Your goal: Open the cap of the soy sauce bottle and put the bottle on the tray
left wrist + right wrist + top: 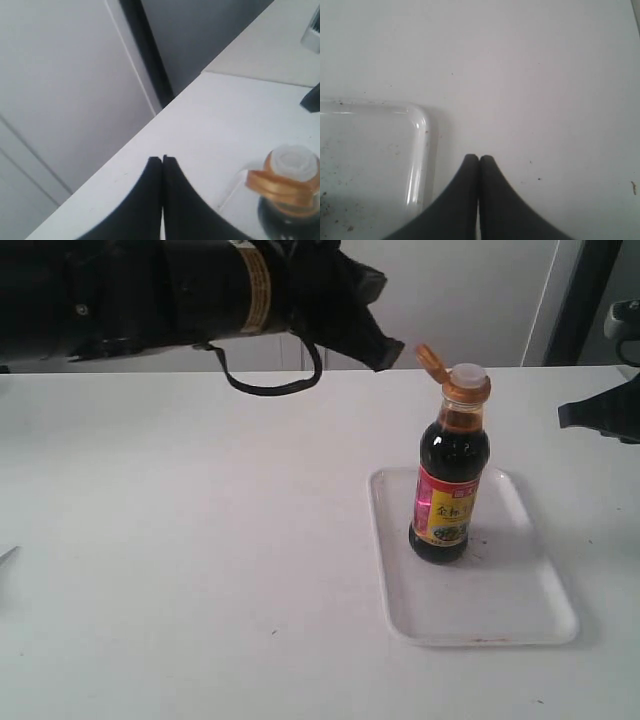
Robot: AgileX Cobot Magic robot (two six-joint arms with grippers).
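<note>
- Two grippers showed, both clenched on nothing: the left gripper [162, 159] had its dark fingertips pressed together in its wrist view, and the right gripper [479, 158] did likewise in its own.
- Upright on the tray [520, 615] stood the soy sauce bottle [450, 490], toward the tray's 11 o'clock corner in the exterior view, with dark liquid up to the narrow neck and a yellow label banded red-pink.
- Its cap [430, 357] was flipped open, tilting back toward 10 o'clock from the golden-orange collar, and the white spout [467, 373] was bare.
- From 9 o'clock of the exterior view the left arm [150, 290] reached across above the white table [180, 540]; its gripper tip [385, 352] hung just beside the open cap at 9 o'clock of it, apart from it.
- At the 3 o'clock edge of that view the right gripper [580, 415] hovered over the table, well apart from the bottle.
- Seen from the right wrist, a rounded tray corner [417, 117] with dark specks lay near the closed fingers.
</note>
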